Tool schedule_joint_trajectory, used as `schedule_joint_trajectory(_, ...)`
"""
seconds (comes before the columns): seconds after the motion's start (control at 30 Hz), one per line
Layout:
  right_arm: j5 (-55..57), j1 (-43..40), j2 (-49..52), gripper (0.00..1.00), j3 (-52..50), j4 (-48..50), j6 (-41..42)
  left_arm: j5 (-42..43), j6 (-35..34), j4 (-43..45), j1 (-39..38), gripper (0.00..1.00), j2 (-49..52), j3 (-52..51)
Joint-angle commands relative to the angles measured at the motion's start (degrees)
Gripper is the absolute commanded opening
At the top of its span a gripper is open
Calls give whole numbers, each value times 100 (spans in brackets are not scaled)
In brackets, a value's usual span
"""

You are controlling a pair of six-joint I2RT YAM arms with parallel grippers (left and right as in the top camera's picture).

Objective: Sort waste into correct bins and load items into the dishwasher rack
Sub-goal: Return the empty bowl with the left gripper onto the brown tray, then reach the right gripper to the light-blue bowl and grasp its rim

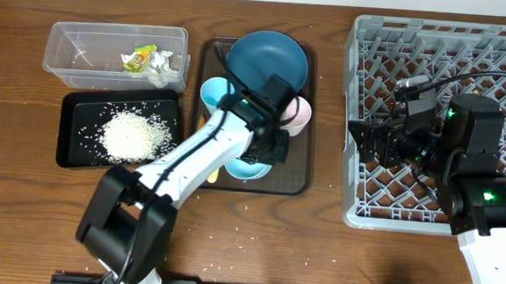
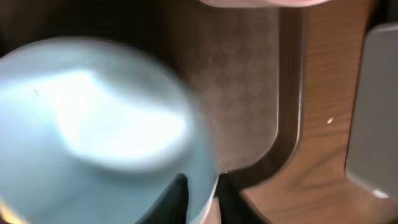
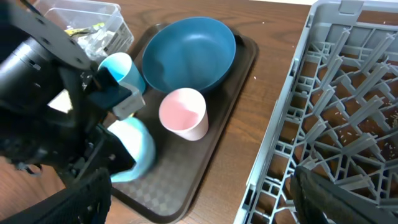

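My left gripper [image 1: 266, 147] is opening at the rim of a pale blue-white bowl [image 1: 247, 169] on the brown serving tray [image 1: 296, 182]. In the left wrist view the bowl [image 2: 93, 130] fills the left side of the frame and its rim sits between the fingers [image 2: 202, 199]. The dark-blue plate [image 1: 267, 62], light-blue cup [image 1: 215, 91] and pinkish cup [image 1: 299, 116] stand on the same tray. A bit of the pale yellow spoon [image 1: 213, 177] shows beside my arm. My right gripper [image 3: 199, 199] is open and empty over the grey rack's [image 1: 505, 52] left side.
The clear tub [image 1: 73, 56] at the back left holds the yellow-green wrapper [image 1: 138, 58] and white tissue [image 1: 161, 62]. The black tray [image 1: 72, 144] in front of it holds rice [image 1: 134, 136]. A few grains lie on the table near the front.
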Motion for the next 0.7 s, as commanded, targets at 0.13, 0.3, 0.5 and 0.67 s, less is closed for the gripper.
schedule_joint_trajectory(0.13,-39,-46,52,88,90,35,352,2,-164,-306,203,43,-168,367)
schedule_joint_trajectory(0.3,-42,-7,302,83,90,61,876,190,-304,-627,822,47,-859,752)
schedule_joint_trajectory(0.5,251,588,723,80,90,146,1467,166,-275,-879,1700,49,-1759,752)
schedule_joint_trajectory(0.67,1119,1469,1167,74,90,153,1958,-33,-201,-1115,2201,50,-1978,750)
